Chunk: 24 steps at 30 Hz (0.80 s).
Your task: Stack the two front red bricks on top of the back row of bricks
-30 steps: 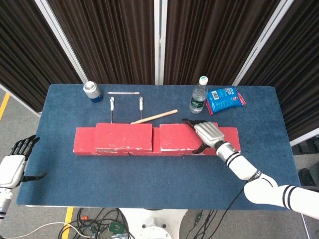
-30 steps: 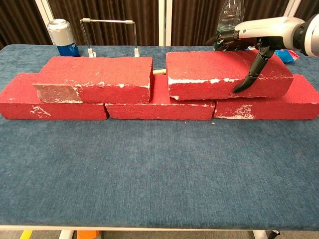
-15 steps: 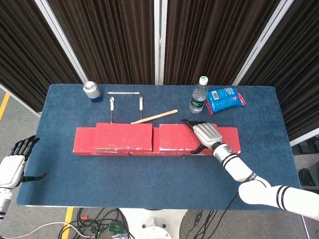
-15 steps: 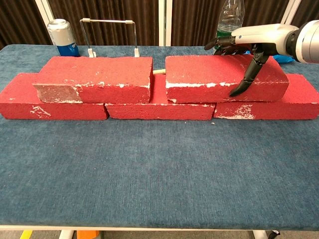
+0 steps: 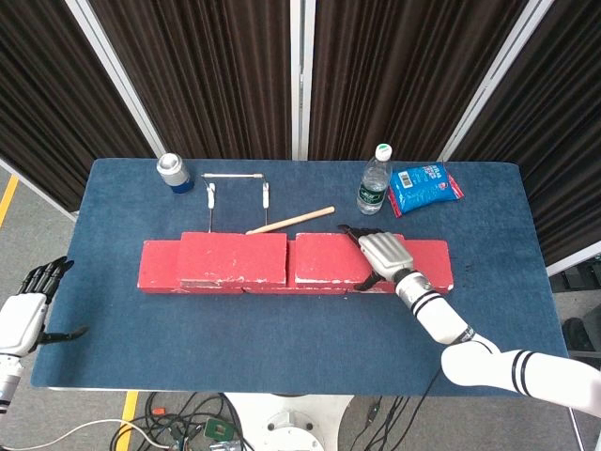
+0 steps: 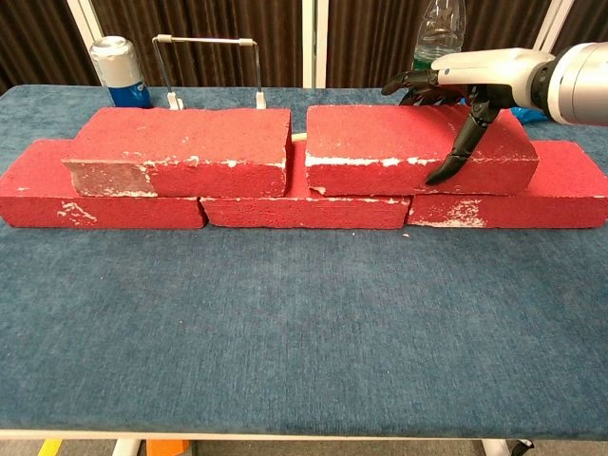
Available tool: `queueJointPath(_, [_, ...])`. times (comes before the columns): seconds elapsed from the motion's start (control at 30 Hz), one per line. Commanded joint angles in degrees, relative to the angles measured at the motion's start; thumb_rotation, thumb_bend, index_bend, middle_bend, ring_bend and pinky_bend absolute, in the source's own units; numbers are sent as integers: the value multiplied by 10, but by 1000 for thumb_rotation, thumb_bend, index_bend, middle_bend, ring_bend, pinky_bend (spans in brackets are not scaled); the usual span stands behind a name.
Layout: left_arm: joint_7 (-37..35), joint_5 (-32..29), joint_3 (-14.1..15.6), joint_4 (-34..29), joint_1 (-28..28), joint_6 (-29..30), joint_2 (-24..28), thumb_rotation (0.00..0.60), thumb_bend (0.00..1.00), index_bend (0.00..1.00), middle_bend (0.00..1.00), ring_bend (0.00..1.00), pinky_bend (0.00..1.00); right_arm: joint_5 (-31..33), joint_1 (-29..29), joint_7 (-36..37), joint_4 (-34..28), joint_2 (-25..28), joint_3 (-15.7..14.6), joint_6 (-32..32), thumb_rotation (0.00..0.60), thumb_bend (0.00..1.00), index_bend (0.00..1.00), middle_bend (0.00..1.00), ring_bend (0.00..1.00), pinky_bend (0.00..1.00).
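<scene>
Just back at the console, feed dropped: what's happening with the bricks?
Both red bricks are already up on the back row. The right hand grips the right top brick, thumb on its front face, fingers over its back edge, beside the left top brick. The left hand hangs open off the table's left edge.

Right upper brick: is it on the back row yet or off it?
On it. The right upper brick lies flat across two bottom bricks, and the right hand grips its right end.
</scene>
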Motion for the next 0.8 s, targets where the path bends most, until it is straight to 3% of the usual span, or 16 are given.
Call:
queueJointPath(0.03, [-4,0,1,3,0,-1,0,600,0,7,0,0,0,3,3,-3,0,-2,0,-2,600,44,0,182,147,212])
queueJointPath(0.8, [-23,-1,5,13,0,-11,-3,600,0,6,0,0,0,14,14,-7,-1,-5,2,-7,600,44,0,174,134,194])
